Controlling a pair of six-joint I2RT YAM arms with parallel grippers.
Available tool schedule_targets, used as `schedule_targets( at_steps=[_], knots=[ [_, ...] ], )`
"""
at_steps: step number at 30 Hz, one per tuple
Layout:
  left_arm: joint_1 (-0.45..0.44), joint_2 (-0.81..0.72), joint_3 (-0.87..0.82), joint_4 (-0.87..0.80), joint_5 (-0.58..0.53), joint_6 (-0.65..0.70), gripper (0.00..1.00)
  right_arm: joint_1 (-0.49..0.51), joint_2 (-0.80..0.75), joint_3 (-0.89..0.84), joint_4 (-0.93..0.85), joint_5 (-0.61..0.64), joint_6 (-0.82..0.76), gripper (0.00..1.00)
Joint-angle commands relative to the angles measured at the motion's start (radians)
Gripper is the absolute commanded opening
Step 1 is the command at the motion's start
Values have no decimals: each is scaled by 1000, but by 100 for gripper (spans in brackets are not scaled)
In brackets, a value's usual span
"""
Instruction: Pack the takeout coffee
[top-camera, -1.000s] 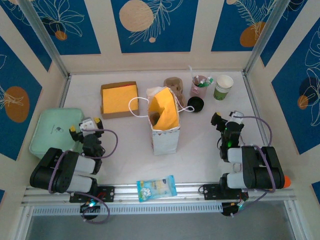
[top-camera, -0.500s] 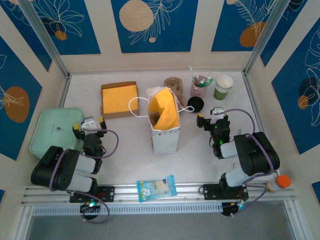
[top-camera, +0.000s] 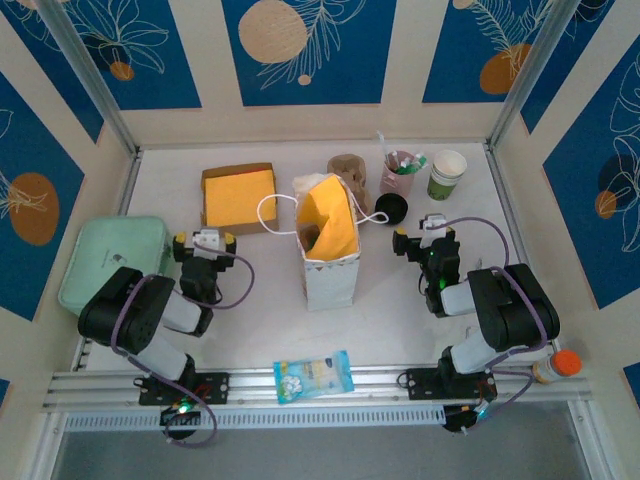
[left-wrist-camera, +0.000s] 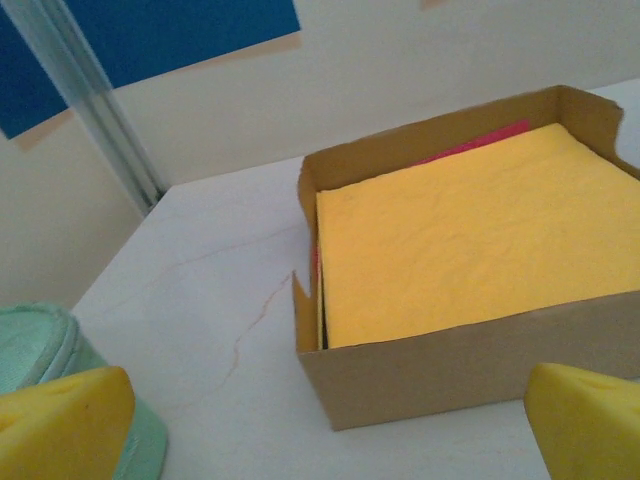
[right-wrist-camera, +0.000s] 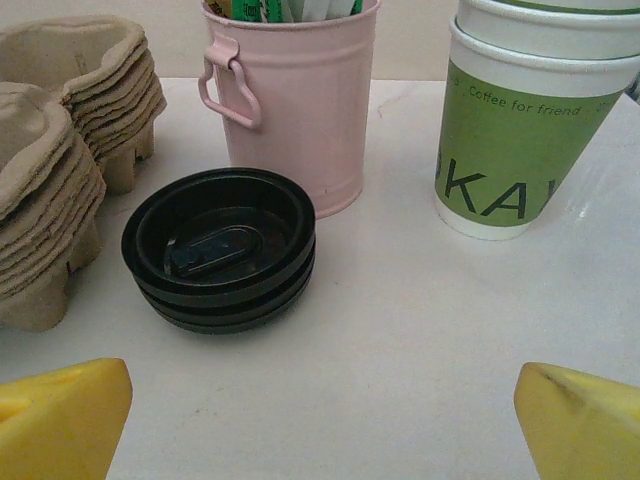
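Right gripper (top-camera: 420, 238) hangs wide open and empty near the takeout coffee (top-camera: 446, 174) at the far right of the table (top-camera: 390, 320).

From the right wrist, the green-sided paper cup stands upright on the tabletop, just right of a pink cup (right-wrist-camera: 295, 100) of stirrers. Black lids (right-wrist-camera: 220, 245) lie stacked in front of the pink cup, and brown pulp carriers (right-wrist-camera: 50, 210) are piled at left. Left gripper (top-camera: 203, 241), also spread wide and holding nothing, faces a cardboard box (left-wrist-camera: 450, 370) of yellow paper beside a mint-green container (left-wrist-camera: 35, 345). A white paper bag (top-camera: 328, 270) stands open between the arms.
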Motion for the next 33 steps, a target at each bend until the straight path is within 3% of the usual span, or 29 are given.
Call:
schedule_targets(
  at_steps=[1,15,19,24,26,28,29,30,33],
  knots=[
    [-5,7,1,39,74,35,99,-6,-5,26,5,-23,-19,99],
    [-2,-1,-17,39,141,47,99,-1,-1,8,46,-3,-17,99],
    [58,45,7,36,241,10,99,-18,-6,64,-67,35,25,99],
    [66,48,11,35,248,1,99,-15,-3,25,10,45,21,99],
    [84,33,51,-44,239,-19,99,-26,2,108,-133,59,43,99],
    [136,-9,170,-328,264,-81,99,-113,-15,143,-246,-57,113,99],
    [204,-12,243,-485,356,-134,99,-102,-10,141,-230,-39,105,99],
    [239,-11,236,-477,430,-155,99,-85,-5,142,-223,-8,97,99],
    [228,-8,225,-444,404,-150,99,-90,-8,142,-227,-18,100,99]
  ],
)
